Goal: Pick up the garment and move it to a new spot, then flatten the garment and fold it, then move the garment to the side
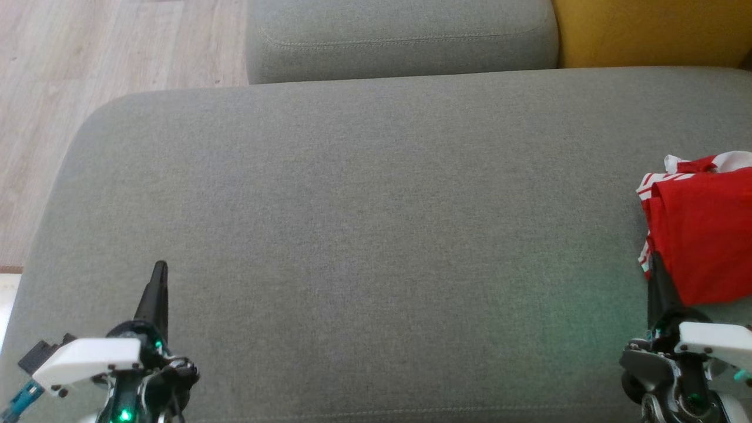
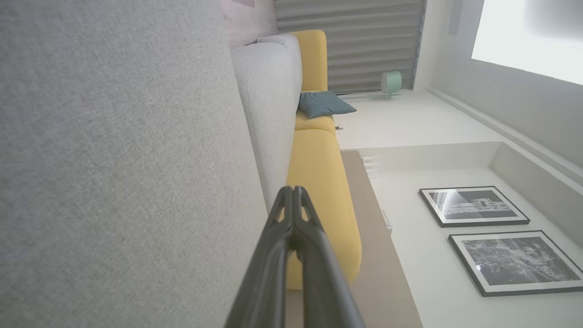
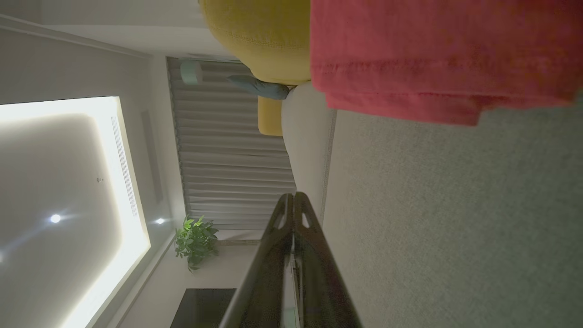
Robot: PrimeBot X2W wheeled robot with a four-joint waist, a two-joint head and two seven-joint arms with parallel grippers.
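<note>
**On the grey sofa seat: garment at right edge, both arms low and near**

Across most of the head view runs a broad grey seat cushion (image 1: 376, 235), bare over its middle. Behind it sits a grey back cushion (image 1: 399, 41), with a yellow sofa section (image 1: 646, 29) to its right. Pale wooden floor (image 1: 88, 70) shows past the seat's left edge.

Garment (image 1: 705, 235): red with white stripes along one side, lying in flat layers on the seat at the far right, partly cut by the frame edge. In the right wrist view its stacked red hems (image 3: 432, 54) lie ahead of the fingers, with a stretch of grey fabric between.

Left gripper (image 1: 160, 269): near-left corner of the seat, well apart from the garment. Fingers pressed together, nothing between them; the left wrist view (image 2: 294, 191) confirms this.

Right gripper (image 1: 656, 261): just beside the garment's near-left corner. Cannot tell from the head view whether the tip touches cloth. Fingers together and empty in the right wrist view (image 3: 294, 197).

Small background items: two framed pictures (image 2: 473, 206), a teal pillow (image 2: 325, 104) on the yellow section, a potted plant (image 3: 196, 241).
</note>
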